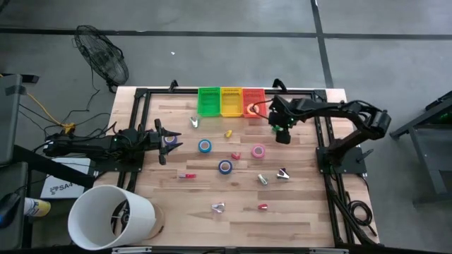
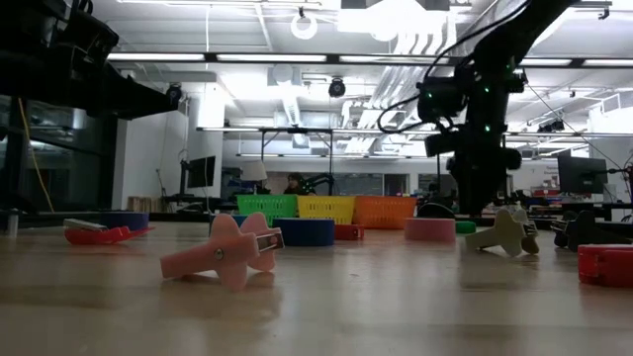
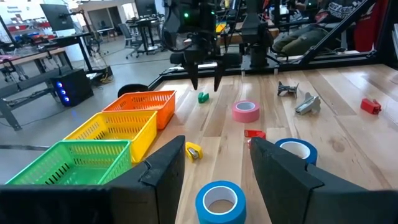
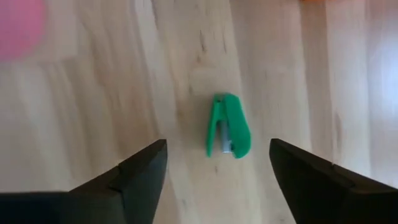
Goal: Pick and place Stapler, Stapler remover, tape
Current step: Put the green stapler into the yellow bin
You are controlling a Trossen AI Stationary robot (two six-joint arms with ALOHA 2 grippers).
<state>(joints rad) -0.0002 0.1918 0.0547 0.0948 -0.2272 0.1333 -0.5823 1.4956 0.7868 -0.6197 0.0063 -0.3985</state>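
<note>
- Your right gripper [image 1: 283, 131] hangs above the table near the orange basket [image 1: 253, 102], its 2 fingers spread wide and holding nothing.
- In the right wrist view, a small green stapler [image 4: 227, 126] lies flat on the wood between those open fingers, touching neither one.
- From the left wrist view you can see the same green stapler [image 3: 203, 97] on the table just below the fingertips [image 3: 193, 81] of the right arm, beside the orange basket [image 3: 143, 106].
- Your left gripper [image 1: 162, 141] waits at the left side of the table; its fingers stand partly apart with nothing between them.
- 3 baskets sit in a row at the far edge: green basket [image 1: 208, 101], yellow basket [image 1: 231, 101], then orange.
- A pink roll of tape [image 1: 258, 150] lies near the right gripper, toward the middle of the table.
- 2 blue rolls of tape lie on the wood: 1 [image 1: 204, 146] close to the left gripper, the other [image 1: 224, 166] nearer the table's centre.
- A small yellow stapler [image 1: 228, 132] rests between the baskets and the blue rolls.
- A pink staple remover [image 2: 227, 252] lies close to the low camera.
- A white bucket [image 1: 111, 217] stands upright at the table's near left corner.
</note>
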